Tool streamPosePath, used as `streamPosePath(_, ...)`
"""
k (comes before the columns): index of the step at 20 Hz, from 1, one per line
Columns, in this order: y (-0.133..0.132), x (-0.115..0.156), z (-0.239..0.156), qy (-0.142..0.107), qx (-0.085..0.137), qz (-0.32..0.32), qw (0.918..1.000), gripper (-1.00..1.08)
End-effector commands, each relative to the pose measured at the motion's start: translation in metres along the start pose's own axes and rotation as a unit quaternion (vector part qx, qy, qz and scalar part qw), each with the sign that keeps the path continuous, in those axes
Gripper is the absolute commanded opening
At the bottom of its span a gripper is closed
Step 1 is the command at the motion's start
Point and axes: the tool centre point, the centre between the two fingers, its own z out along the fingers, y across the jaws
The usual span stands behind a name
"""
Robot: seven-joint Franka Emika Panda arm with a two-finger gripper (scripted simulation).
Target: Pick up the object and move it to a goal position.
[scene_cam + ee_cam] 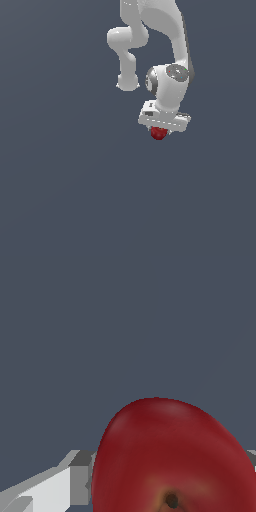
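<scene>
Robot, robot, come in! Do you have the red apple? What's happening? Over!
Gripper shut on the red apple. Apple fills the lower right of the wrist view, a gripper finger beside it. Nothing seen in the way. Over.

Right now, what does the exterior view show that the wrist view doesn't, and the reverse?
Exterior only: the white arm reaching down, and the whole hand with the apple small at its tip. Wrist only: the apple's glossy dark red skin close up, with a small dark pit, and one grey finger beside it. Both: the apple at the hand, against a plain grey background.
</scene>
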Motion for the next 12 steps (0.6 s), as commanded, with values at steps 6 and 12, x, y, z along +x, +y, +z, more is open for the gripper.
streamPosePath(6, -0.03, -0.036, -0.052, 0.002, 0.0, 0.0, 1.0, -1.0)
streamPosePath(12, -0.045, -0.053, -0.076, 0.002, 0.0, 0.0, 1.0, -1.0)
